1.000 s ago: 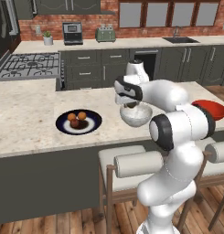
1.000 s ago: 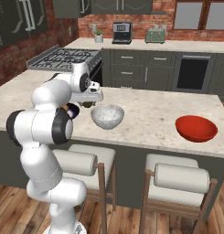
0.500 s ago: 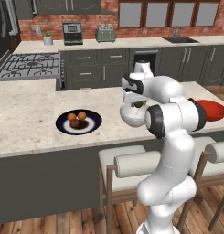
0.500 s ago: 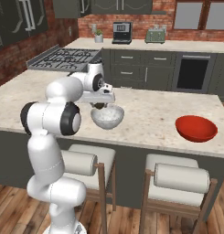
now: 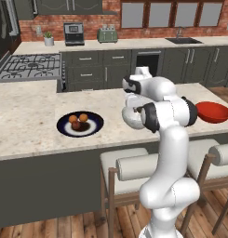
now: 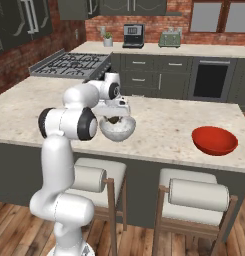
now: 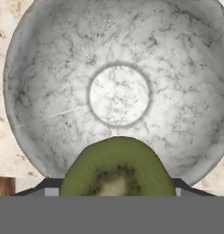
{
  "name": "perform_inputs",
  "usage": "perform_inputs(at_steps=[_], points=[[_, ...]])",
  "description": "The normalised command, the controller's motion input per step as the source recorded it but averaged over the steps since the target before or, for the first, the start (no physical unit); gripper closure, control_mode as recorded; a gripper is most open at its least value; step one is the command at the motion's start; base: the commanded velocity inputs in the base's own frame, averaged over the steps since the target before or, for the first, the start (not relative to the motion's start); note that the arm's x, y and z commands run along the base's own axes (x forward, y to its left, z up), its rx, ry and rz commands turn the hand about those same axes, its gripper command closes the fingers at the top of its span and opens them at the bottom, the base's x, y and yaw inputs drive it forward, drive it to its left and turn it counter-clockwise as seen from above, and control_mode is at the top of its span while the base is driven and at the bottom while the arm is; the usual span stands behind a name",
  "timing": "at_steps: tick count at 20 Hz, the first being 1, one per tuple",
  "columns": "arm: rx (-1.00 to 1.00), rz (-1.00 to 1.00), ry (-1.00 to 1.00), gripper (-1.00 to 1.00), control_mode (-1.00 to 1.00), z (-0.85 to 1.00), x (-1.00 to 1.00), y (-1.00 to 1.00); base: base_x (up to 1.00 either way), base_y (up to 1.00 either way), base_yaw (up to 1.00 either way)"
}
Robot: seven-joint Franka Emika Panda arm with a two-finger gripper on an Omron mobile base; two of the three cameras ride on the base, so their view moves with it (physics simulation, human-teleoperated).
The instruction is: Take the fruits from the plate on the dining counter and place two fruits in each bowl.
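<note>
My gripper [image 7: 116, 190] is shut on a dull green fruit [image 7: 118, 168], cut face toward the camera, hanging just above the mottled grey-white bowl [image 7: 118, 91]. The bowl's inside holds nothing. In the left base view the gripper [image 5: 136, 109] hovers over the same bowl [image 5: 130, 119] on the dining counter [image 5: 27, 125]. The dark plate [image 5: 63, 128] lies to its left with two orange fruits [image 5: 72, 119] and a dark red-brown one [image 5: 76, 125]. The red bowl [image 5: 213, 112] sits at the far right. From the right base view, gripper [image 6: 114, 118] sits over the grey bowl [image 6: 117, 130], red bowl [image 6: 214, 140] to the right.
Two padded stools [image 6: 198, 194] stand against the counter's near side. A gas hob [image 5: 27, 65] adjoins the counter at the back left. The back counter carries a toaster [image 5: 107, 35] and a small appliance [image 5: 74, 33]. Bare stone [image 6: 164, 120] lies between the bowls.
The hand has swung from beside the grey-white bowl to over it and come down a little, carrying the green fruit. Plate, bowls and the other fruits have not moved.
</note>
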Motion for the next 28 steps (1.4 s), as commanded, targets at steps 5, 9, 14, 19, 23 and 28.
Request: perform_inputs(at_steps=[5,9,14,19,23,28], points=[[0.00,0.00,0.00,1.00,-1.00,-0.43,0.02,-0.10,0.00,0.00,0.00],[0.00,0.00,0.00,1.00,-1.00,-0.36,0.00,-0.02,0.00,0.00,0.00],[0.00,0.00,0.00,1.00,-1.00,-0.33,0.00,0.00,0.00,0.00,0.00],[0.00,0.00,0.00,1.00,-1.00,-0.30,0.00,0.00,0.00,0.00,0.00],[0.00,0.00,0.00,-1.00,-1.00,-0.08,0.00,0.00,0.00,0.00,0.00],[0.00,0.00,0.00,-1.00,-1.00,0.00,0.00,0.00,0.00,0.00,0.00]])
